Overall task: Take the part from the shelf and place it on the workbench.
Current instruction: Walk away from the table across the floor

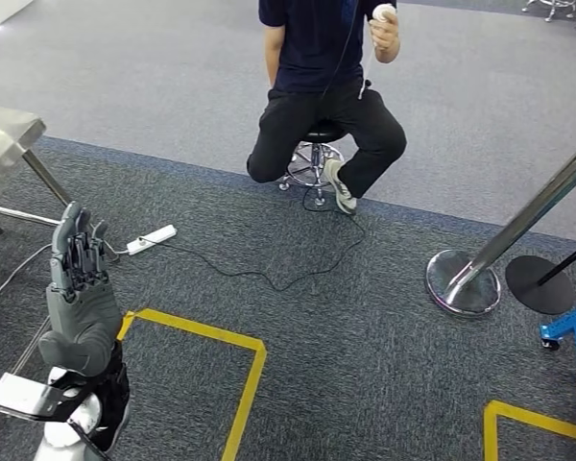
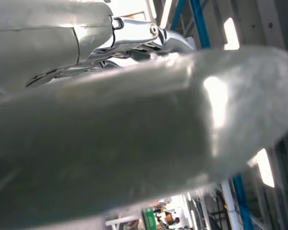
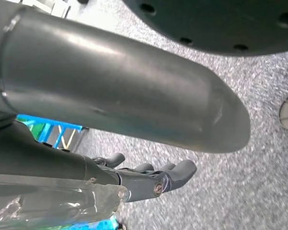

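Left hand (image 1: pixel 79 279) is raised, fingers straight & apart, nothing held. Right hand (image 3: pixel 150 175) hangs over carpet, fingers loosely extended, empty. Person (image 1: pixel 322 86) is seated on stool (image 1: pixel 316 154) beyond yellow tape (image 1: pixel 220 365).

A robotics test hall or industrial workshop: grey carpet (image 1: pixel 198 115) marked with yellow floor tape (image 1: pixel 245 384), a power strip (image 1: pixel 151 239) and black cable (image 1: pixel 271 274) trailing across the floor, a chrome stanchion base (image 1: pixel 463 281), blue framing (image 1: pixel 571 331), and a person (image 1: pixel 322 86) seated on a rolling stool (image 1: pixel 314 154). Strip lights (image 2: pixel 231 33) hang overhead.
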`<state>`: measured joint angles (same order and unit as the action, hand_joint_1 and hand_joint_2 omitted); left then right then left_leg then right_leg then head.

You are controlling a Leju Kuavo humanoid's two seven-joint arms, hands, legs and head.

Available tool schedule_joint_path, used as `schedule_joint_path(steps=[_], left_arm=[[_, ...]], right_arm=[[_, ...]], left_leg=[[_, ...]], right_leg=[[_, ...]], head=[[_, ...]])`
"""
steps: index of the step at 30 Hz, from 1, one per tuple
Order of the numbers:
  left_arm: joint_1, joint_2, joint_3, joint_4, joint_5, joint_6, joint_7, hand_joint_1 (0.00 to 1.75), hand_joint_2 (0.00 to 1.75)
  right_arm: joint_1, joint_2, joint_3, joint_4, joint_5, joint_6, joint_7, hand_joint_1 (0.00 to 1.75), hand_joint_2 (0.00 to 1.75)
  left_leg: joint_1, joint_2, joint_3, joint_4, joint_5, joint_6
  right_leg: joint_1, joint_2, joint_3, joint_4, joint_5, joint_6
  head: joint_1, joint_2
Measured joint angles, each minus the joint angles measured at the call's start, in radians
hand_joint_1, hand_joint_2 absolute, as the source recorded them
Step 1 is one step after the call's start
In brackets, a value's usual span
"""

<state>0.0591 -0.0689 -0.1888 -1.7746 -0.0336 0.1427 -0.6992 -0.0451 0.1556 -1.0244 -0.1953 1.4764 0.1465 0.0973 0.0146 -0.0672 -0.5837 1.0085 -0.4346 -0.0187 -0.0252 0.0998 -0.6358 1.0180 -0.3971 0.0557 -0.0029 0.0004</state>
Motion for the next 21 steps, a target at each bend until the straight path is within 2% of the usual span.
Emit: schedule_joint_path(steps=[1,2,3,4,5,6,7,8,9,10,12,13,14,15,17,19,21], left_arm=[[0.000,0.000,0.000,0.000,0.000,0.000,0.000,0.00,0.00],[-0.001,0.000,0.000,0.000,0.000,0.000,0.000,0.00,0.00],[-0.001,0.000,0.000,0.000,0.000,0.000,0.000,0.00,0.00],[-0.001,-0.001,0.000,0.000,0.000,0.000,0.000,0.00,0.00],[0.000,-0.001,0.000,0.000,0.000,0.001,0.000,0.00,0.00],[0.001,-0.001,0.000,0.000,0.000,0.001,0.000,0.00,0.00],[0.001,-0.001,0.000,0.000,0.000,0.001,0.000,0.00,0.00],[0.001,-0.001,0.000,0.000,0.000,0.001,0.000,0.00,0.00],[0.001,-0.001,0.000,0.000,0.000,0.001,0.000,0.00,0.00],[0.000,-0.001,0.000,0.000,0.000,0.001,0.000,0.00,0.00],[0.000,-0.001,0.000,0.000,0.000,0.001,0.000,0.00,0.00],[0.000,-0.001,0.000,0.000,0.000,0.001,0.000,0.00,0.00],[0.000,-0.001,0.000,0.000,0.000,0.001,0.000,0.00,0.00],[0.000,0.000,0.000,0.000,0.000,0.001,0.000,0.00,0.00],[-0.001,0.000,0.000,0.000,-0.001,0.001,0.000,0.00,0.00],[-0.004,0.000,0.000,0.000,-0.001,0.001,0.000,0.00,0.00],[-0.002,0.000,0.000,0.000,0.000,0.002,0.000,0.00,0.00]], right_arm=[[0.002,0.000,0.000,0.000,0.000,0.000,0.000,0.00,0.00],[0.004,0.000,0.000,0.000,0.000,0.000,0.000,0.00,0.00],[0.006,-0.001,0.000,0.000,0.000,0.000,0.001,0.00,0.00],[0.006,-0.001,0.000,0.000,0.000,0.000,0.001,0.00,0.00],[0.005,-0.001,0.000,0.000,0.000,0.000,0.002,0.00,0.00],[0.003,-0.001,0.000,0.000,0.000,0.002,0.002,0.00,0.00],[0.002,-0.001,0.000,0.000,0.000,0.003,0.002,0.00,0.00],[0.002,-0.001,0.000,0.000,0.000,0.005,0.003,0.00,0.00],[0.002,-0.001,0.000,0.000,0.000,0.007,0.003,0.00,0.00],[0.003,-0.001,0.000,0.000,0.000,0.009,0.004,0.00,0.00],[0.003,-0.002,0.000,0.000,-0.001,0.012,0.006,0.00,0.00],[0.001,-0.002,0.000,0.000,-0.001,0.013,0.006,0.00,0.00],[0.000,-0.002,0.000,0.000,-0.001,0.015,0.006,0.00,0.00],[-0.001,-0.002,0.000,0.000,-0.001,0.016,0.006,0.00,0.00],[0.001,-0.002,0.000,0.000,-0.002,0.018,0.006,0.00,0.00],[0.003,-0.003,-0.001,0.000,-0.003,0.018,0.007,0.00,0.00],[0.001,-0.003,-0.001,0.000,-0.005,0.019,0.007,0.00,0.00]], left_leg=[[0.000,0.007,0.002,-0.008,-0.004,0.004],[0.000,0.015,0.003,-0.010,-0.002,0.009],[0.001,0.024,0.006,-0.014,0.000,0.014],[0.001,0.035,0.009,-0.018,0.002,0.020],[-0.001,0.047,0.011,-0.020,0.002,0.024],[-0.003,0.058,0.011,-0.020,0.001,0.028],[-0.006,0.070,0.012,-0.020,0.000,0.030],[-0.007,0.082,0.013,-0.020,-0.001,0.032],[-0.008,0.092,0.014,-0.020,-0.003,0.033],[-0.009,0.101,0.018,-0.020,-0.006,0.034],[-0.011,0.116,0.025,-0.019,-0.014,0.030],[-0.013,0.123,0.027,-0.017,-0.017,0.026],[-0.016,0.130,0.026,-0.015,-0.018,0.023],[-0.018,0.137,0.025,-0.013,-0.018,0.019],[-0.018,0.149,0.026,-0.012,-0.022,0.012],[-0.015,0.129,0.011,0.027,-0.053,0.005],[-0.014,0.090,-0.047,0.142,-0.110,0.002]], right_leg=[[-0.002,0.007,-0.003,-0.003,0.004,0.007],[-0.002,0.002,-0.007,-0.003,0.003,0.012],[0.000,-0.015,-0.015,0.011,-0.008,0.016],[0.002,-0.037,-0.031,0.045,-0.029,0.019],[0.005,-0.064,-0.058,0.102,-0.059,0.021],[0.006,-0.081,-0.089,0.170,-0.090,0.022],[0.006,-0.088,-0.117,0.231,-0.113,0.022],[0.007,-0.091,-0.132,0.267,-0.119,0.021],[0.007,-0.093,-0.128,0.263,-0.107,0.019],[0.009,-0.096,-0.105,0.223,-0.079,0.016],[0.017,-0.124,-0.035,0.096,-0.019,0.008],[0.023,-0.139,-0.008,0.046,-0.006,0.002],[0.027,-0.148,0.007,0.018,-0.004,-0.003],[0.030,-0.148,0.011,0.010,-0.010,-0.007],[0.027,-0.128,0.011,0.001,-0.010,-0.015],[0.022,-0.110,0.015,-0.008,-0.006,-0.025],[0.018,-0.092,0.015,-0.014,-0.002,-0.034]], head=[[0.000,0.000],[0.001,0.000],[0.002,0.000],[0.005,0.000],[0.008,0.000],[0.010,0.000],[0.011,0.000],[0.010,0.000],[0.010,0.000],[0.010,0.000],[0.011,0.000],[0.011,0.000],[0.010,0.000],[0.009,0.000],[0.008,0.000],[0.007,0.000],[0.006,0.000]])
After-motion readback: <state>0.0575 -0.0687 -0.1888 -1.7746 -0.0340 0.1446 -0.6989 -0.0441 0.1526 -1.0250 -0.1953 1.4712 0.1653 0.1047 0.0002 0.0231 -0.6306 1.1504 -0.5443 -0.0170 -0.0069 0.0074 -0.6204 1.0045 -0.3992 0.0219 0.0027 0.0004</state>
